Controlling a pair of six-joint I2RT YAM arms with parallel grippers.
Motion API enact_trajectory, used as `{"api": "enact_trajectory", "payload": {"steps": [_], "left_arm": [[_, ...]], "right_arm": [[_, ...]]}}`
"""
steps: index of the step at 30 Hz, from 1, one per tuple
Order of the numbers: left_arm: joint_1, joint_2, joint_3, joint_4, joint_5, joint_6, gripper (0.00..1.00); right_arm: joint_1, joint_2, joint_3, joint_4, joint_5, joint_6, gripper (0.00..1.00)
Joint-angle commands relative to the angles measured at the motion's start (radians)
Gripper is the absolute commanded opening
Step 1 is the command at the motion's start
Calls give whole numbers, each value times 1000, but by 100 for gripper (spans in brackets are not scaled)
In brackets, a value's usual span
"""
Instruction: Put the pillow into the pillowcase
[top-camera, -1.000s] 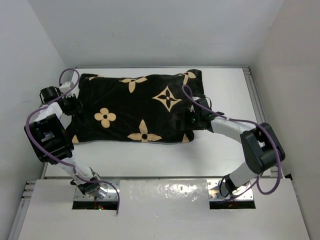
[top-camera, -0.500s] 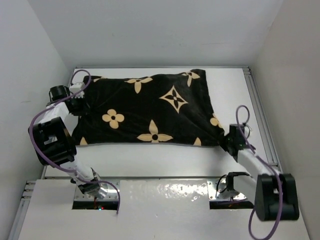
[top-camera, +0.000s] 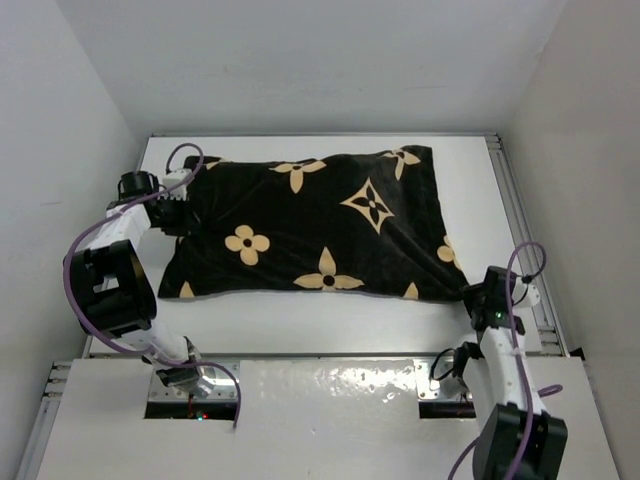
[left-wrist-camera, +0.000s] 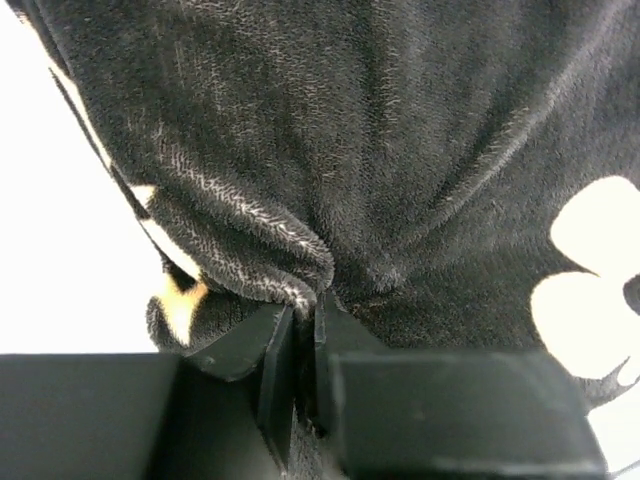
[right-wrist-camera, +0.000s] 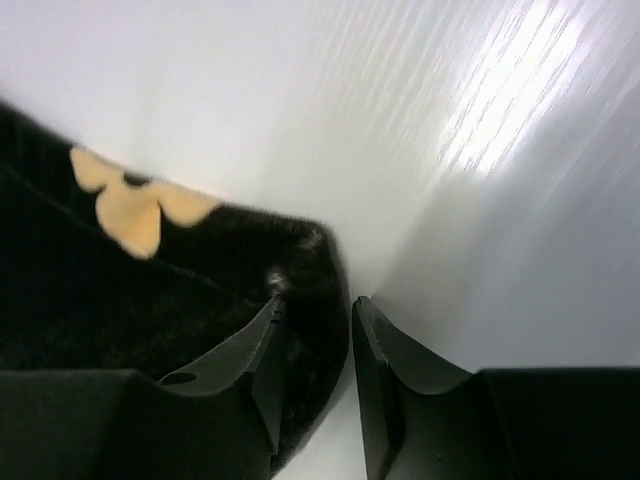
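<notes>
Black velvety pillowcase (top-camera: 310, 235) with tan flowers, spread across white table (top-camera: 300, 325), plump through the middle. Left edge fold pinched in left gripper (left-wrist-camera: 303, 310), fingers clenched tight on the fabric. Near-right corner lodged between right gripper (right-wrist-camera: 318, 305) fingers, thin gap beside one; clamped or loose, cannot tell.

The left arm (top-camera: 105, 290) rises from its base at 7 o'clock in the top view, bends at a bulky elbow near 9 o'clock and reaches on towards 10 o'clock, where the left gripper (left-wrist-camera: 303, 320) points towards 3 o'clock with its jaws pinched tight on a fold of the pillowcase (left-wrist-camera: 400, 150). The right arm (top-camera: 505, 385) is folded back low at 5 o'clock, its forearm running towards 12 o'clock. The right gripper (right-wrist-camera: 318, 302) sits near 4 o'clock, jaws narrowly parted around a fabric corner with a gap at one finger.
</notes>
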Motion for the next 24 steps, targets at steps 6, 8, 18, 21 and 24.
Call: {"api": "enact_trajectory", "payload": {"steps": [6,8,18,21,24], "left_arm": [[52,-99,0,-89,58,67,58],[104,-90,41,-87,64,46,79],[351,-110,333,-84,93,-46,100],[387,-122,325,-72,21,-19,100],[419,-122,320,-98,9,7,100]], "right_arm": [[-142,130,225,-68,-55,-162,98],[-142,89,237,-77,-33,-184,99],[-218,90,482,-198,-249,-371,99],[-234,142,574,-264,-392,-447,99],[-235,161,660,-361,-397,-516,99]]}}
